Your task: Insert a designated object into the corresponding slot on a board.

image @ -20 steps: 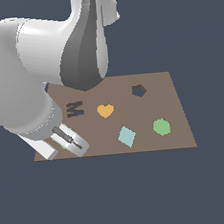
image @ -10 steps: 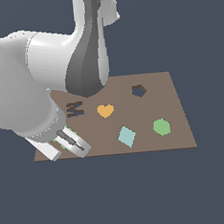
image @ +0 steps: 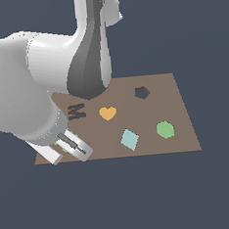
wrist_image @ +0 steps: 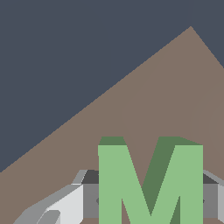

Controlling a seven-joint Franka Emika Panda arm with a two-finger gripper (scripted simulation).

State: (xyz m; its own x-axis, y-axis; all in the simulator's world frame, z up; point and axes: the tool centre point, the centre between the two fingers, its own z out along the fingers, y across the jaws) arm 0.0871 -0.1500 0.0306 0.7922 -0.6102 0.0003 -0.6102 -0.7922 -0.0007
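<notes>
The light-green M-shaped block [wrist_image: 148, 183] fills the lower part of the wrist view, lying on the brown board [image: 151, 113]. My gripper [image: 72, 145] is at the board's front corner on the exterior view's left. Its fingers [wrist_image: 89, 201] press both sides of the block, so it is shut on it. In the exterior view only slivers of green show between the fingers. The dark M-shaped slot [image: 76, 111] lies on the board just behind the gripper, in full view just right of the arm.
On the board are an orange heart [image: 107, 113], a pale teal diamond [image: 129, 139], a green hexagon [image: 164, 129] and a dark pentagon cutout [image: 141, 92]. The arm's bulky links overhang the board's side on the exterior view's left.
The gripper has shifted slightly toward the exterior view's right at the board's front corner. The arm's upper links have swung a little. The shapes on the board have not moved.
</notes>
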